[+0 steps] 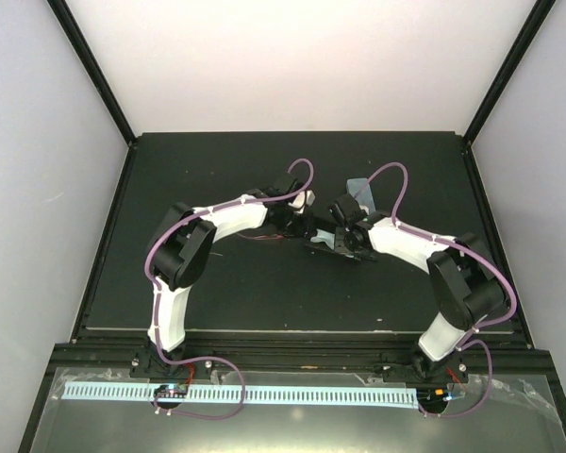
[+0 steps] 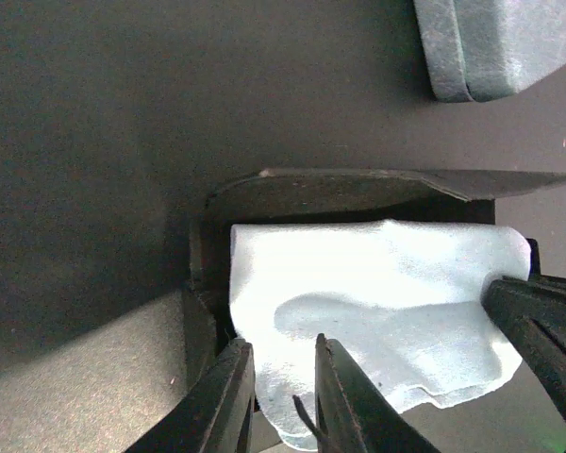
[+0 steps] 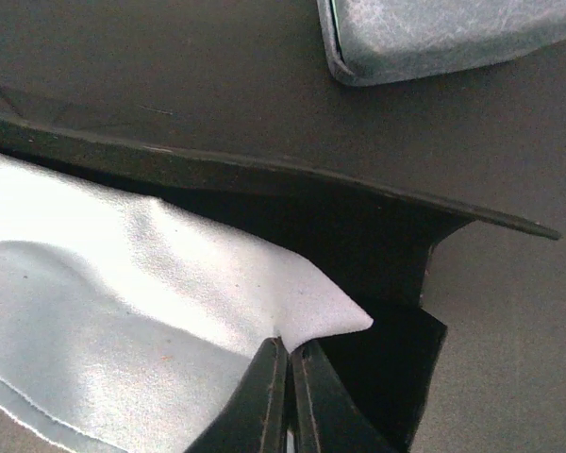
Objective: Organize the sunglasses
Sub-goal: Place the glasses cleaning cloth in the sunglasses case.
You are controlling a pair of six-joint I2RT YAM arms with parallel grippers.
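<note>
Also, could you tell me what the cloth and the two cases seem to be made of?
The cloth: soft pale blue microfibre-like fabric, matte, draping loosely; black case: stiff thin matte flap, possibly leatherette; pale blue case: mottled covering, perhaps faux leather or felt.

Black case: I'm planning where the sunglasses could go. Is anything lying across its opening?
Yes. A light blue cloth is spread across the open black case, covering its inside. The right pincer pinches one corner of it.
</note>
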